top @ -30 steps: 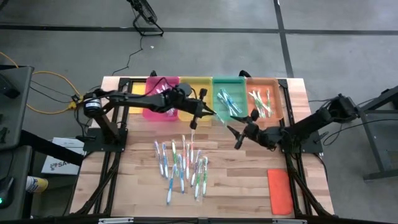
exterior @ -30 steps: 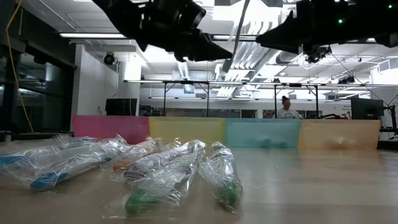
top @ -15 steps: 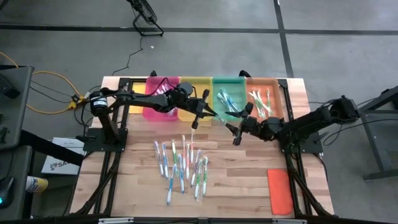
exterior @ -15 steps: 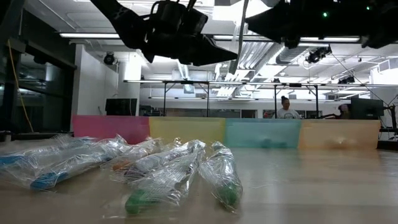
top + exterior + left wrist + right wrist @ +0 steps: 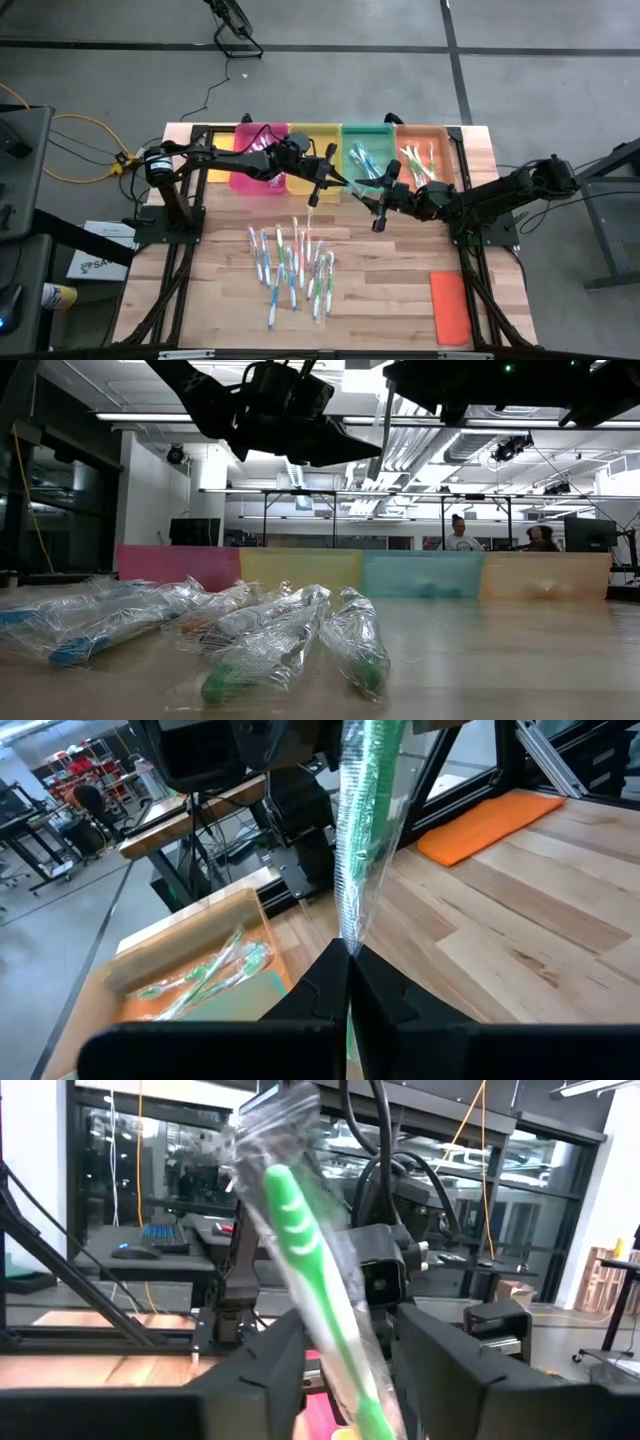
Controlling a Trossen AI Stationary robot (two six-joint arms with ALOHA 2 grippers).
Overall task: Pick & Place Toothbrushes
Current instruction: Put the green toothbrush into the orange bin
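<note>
High view shows a handover in mid-air above the table (image 5: 220, 300): the left gripper (image 5: 335, 181) has its fingers clenched on one end of a green wrapped toothbrush (image 5: 362, 187), and the right gripper (image 5: 381, 192) stands with its fingers on either side of the other end. The right wrist view shows that toothbrush between the right fingers (image 5: 262, 1365), with a gap on each side, so I judge they are not yet clamped on it. In the left wrist view the wrapper's tip is pinched at the very ends of the left fingers (image 5: 322, 988).

As for progress, a few toothbrushes already lie in the green tray (image 5: 367, 155) and the orange tray (image 5: 420, 152), just beyond the fingers of both arms. The pink tray (image 5: 258, 170) and yellow tray (image 5: 312, 170) are partly hidden by the left arm, and while a few toothbrushes show in the pink one, the contents of the yellow one cannot be told. A large pile of toothbrushes (image 5: 293, 267) remains on the table nearer than the fingers, so most of the sorting is left.

Bare table lies below the handover, between pile and trays. An orange lid (image 5: 451, 306) rests near the table's corner, well apart from both grippers
</note>
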